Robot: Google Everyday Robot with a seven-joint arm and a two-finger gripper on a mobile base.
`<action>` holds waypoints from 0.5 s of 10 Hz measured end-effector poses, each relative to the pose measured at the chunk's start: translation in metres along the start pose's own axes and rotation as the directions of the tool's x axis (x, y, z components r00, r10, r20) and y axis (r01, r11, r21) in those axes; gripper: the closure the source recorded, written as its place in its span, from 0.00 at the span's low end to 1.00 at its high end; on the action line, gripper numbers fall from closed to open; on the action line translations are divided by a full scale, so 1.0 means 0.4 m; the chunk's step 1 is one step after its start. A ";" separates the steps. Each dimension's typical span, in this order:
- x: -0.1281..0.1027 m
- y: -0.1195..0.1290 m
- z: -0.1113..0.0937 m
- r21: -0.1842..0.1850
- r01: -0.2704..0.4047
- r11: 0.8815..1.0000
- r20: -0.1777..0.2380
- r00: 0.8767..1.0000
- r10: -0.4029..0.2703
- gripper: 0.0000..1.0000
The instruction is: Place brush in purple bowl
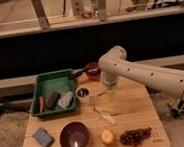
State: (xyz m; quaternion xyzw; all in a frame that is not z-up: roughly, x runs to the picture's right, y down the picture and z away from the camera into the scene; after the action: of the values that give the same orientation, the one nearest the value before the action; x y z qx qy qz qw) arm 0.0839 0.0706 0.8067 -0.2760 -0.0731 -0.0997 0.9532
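Wooden worktop, seen from the front.

- Brush: at the back edge, left of centre. Its head end rests at the reddish-brown bowl. The black handle sticks out to the left, reaching the back right corner of the green tray. Nothing grips it.
- Purple bowl: near the front edge, left of centre, upright. It is well apart from the brush, with the tray and the white cup between them.
- Gripper: hangs from the white arm, which reaches in from the right. It points down over the back middle of the worktop, just right of the white cup and in front of the reddish-brown bowl. Fingers spread apart, nothing between them. Cannot tell whether they touch the surface.
- Green tray: back left corner. It holds a red item, a dark block and a grey piece.
- Peeled banana: lies at the centre, in front of the gripper.
- Front edge, left to right: blue sponge, purple bowl, orange fruit, grapes.
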 end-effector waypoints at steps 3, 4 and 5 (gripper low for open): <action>-0.020 -0.035 0.018 0.001 0.018 1.000 0.007 1.000 -0.018 0.20; -0.022 -0.042 0.023 -0.001 0.020 1.000 0.008 1.000 -0.020 0.20; -0.031 -0.051 0.034 -0.006 0.028 1.000 0.009 1.000 -0.028 0.20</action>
State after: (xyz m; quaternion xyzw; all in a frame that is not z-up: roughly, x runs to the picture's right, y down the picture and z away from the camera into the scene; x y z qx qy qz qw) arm 0.0660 0.0630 0.8259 -0.2784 -0.0809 -0.1119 0.9505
